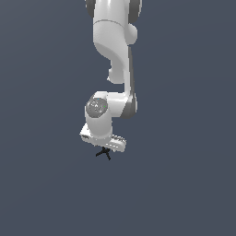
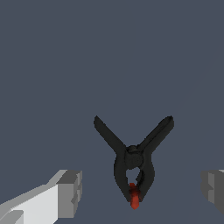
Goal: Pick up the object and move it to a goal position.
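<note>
the bench [image 1: 41, 184] is a plain, flat, dark blue-grey surface that fills both views from edge to edge, with no visible border, seam or marking. one thing lies directly on it: the object [image 1: 103, 153], a small black clamp-like item, just below the centre of the exterior view. in the wrist view the object [image 2: 133, 159] sits in the lower middle of the frame, lying flat on the bench [image 2: 52, 65]. two thin black prongs splay apart toward the upper left and upper right, joined at a round pivot, and two curved black arms close on a small red tip toward the bottom of the frame.
</note>
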You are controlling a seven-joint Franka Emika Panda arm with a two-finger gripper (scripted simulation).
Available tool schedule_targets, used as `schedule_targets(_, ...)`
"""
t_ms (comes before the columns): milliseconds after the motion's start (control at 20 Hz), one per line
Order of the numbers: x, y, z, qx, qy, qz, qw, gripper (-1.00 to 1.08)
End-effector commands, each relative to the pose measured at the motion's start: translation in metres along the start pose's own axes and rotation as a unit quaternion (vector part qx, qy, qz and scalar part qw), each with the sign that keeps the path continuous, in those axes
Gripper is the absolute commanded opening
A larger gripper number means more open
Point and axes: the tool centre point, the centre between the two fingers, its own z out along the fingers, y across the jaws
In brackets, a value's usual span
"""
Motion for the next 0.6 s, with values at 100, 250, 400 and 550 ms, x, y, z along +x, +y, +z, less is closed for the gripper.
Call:
schedule_targets(100, -0.001, 0.0, 0.021, 0.0, -0.001, 0.001, 1.0, 1.0)
schedule_targets(250, -0.001, 0.001, 0.035, 0.0, 0.0, 0.001, 1.0, 1.0)
schedule_targets(400, -0.001, 0.001, 0.042, 0.0, 0.0, 0.001, 1.0, 1.0)
schedule_targets(550, 0.0, 0.001, 0.043, 0.0, 0.0, 0.001, 1.0, 1.0)
